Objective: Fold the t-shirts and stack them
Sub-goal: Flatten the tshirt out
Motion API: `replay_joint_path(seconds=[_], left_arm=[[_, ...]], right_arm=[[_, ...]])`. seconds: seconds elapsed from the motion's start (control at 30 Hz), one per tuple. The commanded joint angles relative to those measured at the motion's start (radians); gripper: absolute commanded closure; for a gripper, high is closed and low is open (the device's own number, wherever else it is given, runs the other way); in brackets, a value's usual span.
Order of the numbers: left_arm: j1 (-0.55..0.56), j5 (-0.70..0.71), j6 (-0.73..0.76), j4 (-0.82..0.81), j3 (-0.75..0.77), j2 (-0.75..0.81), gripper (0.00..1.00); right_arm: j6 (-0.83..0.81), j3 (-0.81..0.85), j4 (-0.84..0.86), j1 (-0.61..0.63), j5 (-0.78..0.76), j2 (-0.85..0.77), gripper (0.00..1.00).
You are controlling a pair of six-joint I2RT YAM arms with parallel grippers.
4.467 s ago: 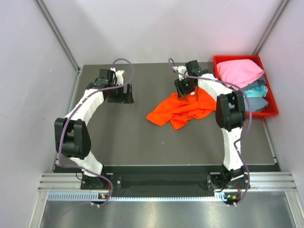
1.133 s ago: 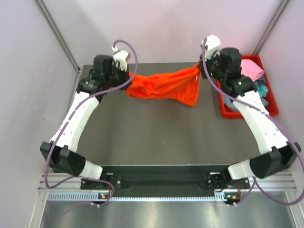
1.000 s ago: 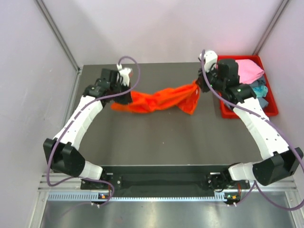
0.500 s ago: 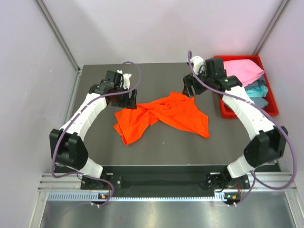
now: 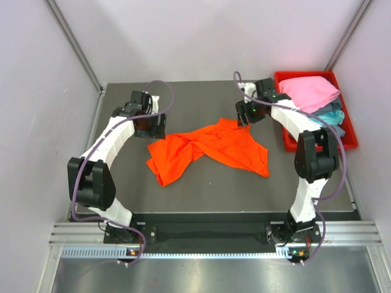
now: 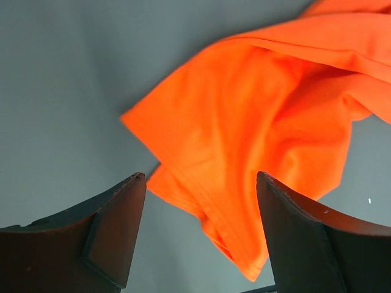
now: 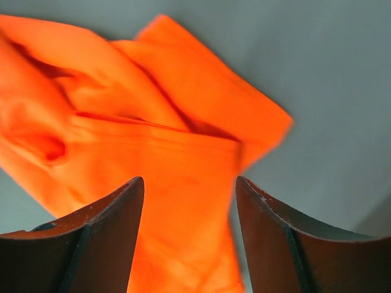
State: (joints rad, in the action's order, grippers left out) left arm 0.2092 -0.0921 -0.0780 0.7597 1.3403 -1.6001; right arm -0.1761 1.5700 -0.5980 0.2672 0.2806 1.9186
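Observation:
The bright orange t-shirt (image 5: 211, 148) lies crumpled and twisted on the grey table, in the middle. My left gripper (image 5: 151, 126) is open and empty, just above the shirt's left upper corner; its wrist view shows a hemmed orange edge (image 6: 256, 146) below the spread fingers. My right gripper (image 5: 245, 115) is open and empty over the shirt's upper right corner (image 7: 183, 140). A pink t-shirt (image 5: 307, 91) lies on light teal and grey-blue shirts (image 5: 330, 116) in the red bin.
The red plastic bin (image 5: 348, 141) stands at the table's back right corner. White walls and metal posts close the table at the back and sides. The arms' bases are at the near edge.
Both grippers held the orange shirt stretched in the air between them, lowered it and let go. It now lies on the table, and both grippers have drawn back slightly.

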Motion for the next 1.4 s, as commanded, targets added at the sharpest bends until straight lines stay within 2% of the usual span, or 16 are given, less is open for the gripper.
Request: replay_joint_path(seconds=[0.0,0.23,0.43,0.63,0.73,0.77,0.87,1.03,1.37], left_arm=[[-0.027,0.015,0.009,-0.039,0.019,0.019,0.22],[-0.033,-0.008,0.006,-0.039,0.016,0.019,0.22],[-0.033,-0.011,0.006,-0.039,0.033,0.008,0.23],[-0.033,-0.001,0.011,-0.039,0.043,0.002,0.23],[-0.033,0.002,0.014,-0.037,0.045,-0.003,0.23],[-0.033,0.002,0.014,-0.037,0.043,-0.003,0.23],[-0.033,0.003,0.015,-0.037,0.042,-0.004,0.23],[-0.033,0.005,0.015,-0.037,0.048,-0.011,0.23],[-0.033,-0.003,0.014,-0.039,0.051,-0.017,0.23]], right_arm=[[0.023,-0.001,0.017,-0.072,-0.003,-0.046,0.39],[0.038,-0.028,-0.014,-0.143,0.095,-0.004,0.41],[0.036,0.001,-0.068,-0.155,0.196,0.065,0.48],[0.046,-0.007,-0.080,-0.155,0.230,0.097,0.50],[0.043,0.004,-0.088,-0.158,0.239,0.111,0.58],[0.044,0.005,-0.088,-0.158,0.242,0.112,0.65],[0.047,0.019,-0.088,-0.158,0.246,0.126,0.74],[0.047,0.038,-0.088,-0.158,0.236,0.138,0.75],[0.043,0.065,-0.077,-0.160,0.197,0.155,0.69]])
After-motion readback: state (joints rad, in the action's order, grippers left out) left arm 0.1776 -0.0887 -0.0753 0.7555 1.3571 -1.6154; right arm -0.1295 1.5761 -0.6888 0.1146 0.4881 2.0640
